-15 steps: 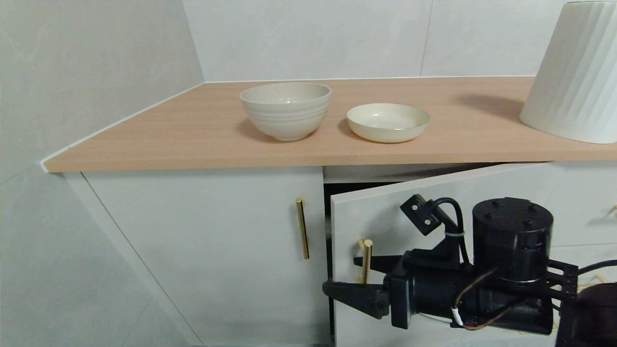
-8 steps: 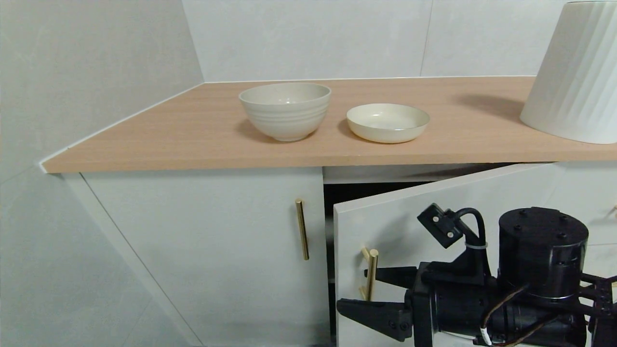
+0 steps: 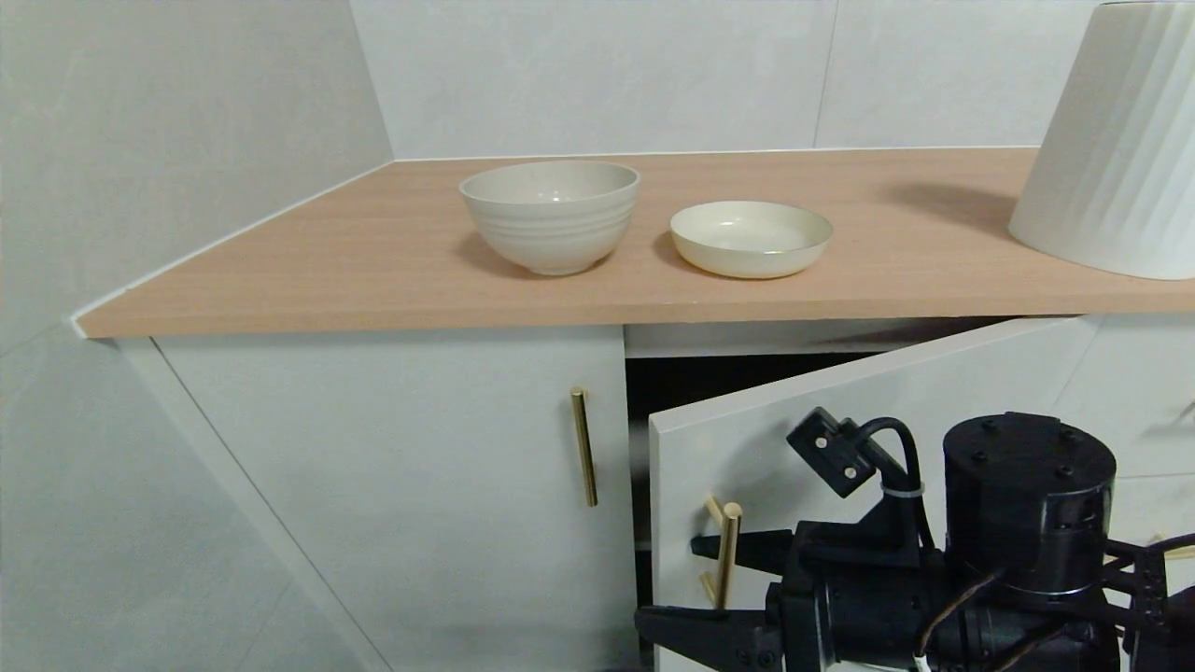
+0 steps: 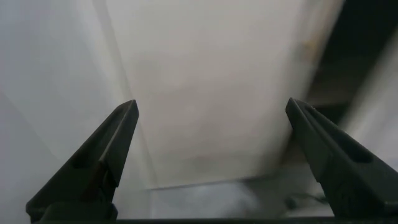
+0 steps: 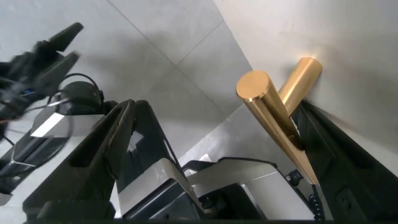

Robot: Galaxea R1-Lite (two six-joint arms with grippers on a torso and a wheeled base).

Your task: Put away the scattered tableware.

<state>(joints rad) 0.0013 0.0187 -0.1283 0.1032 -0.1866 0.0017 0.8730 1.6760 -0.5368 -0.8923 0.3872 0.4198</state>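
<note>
Your right gripper [image 3: 667, 581] is standing wide around the gold handle [image 3: 727, 551] of the part-open cabinet door [image 3: 840, 401], not clamping it, so the bar could be slipping out and the door swinging shut. Your left gripper [image 4: 211, 106] is gaping wide too, empty. Beyond, the bowl [image 3: 549, 217] and shallow dish [image 3: 751, 238] are sitting near the front edge of the countertop [image 3: 327, 271], where a rising arm risks knocking them.

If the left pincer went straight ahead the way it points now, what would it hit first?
Most likely the closed white cabinet door, which lies dead ahead of the open left pincer. Nothing visible stands in between. I cannot tell how far off the door is.
</note>
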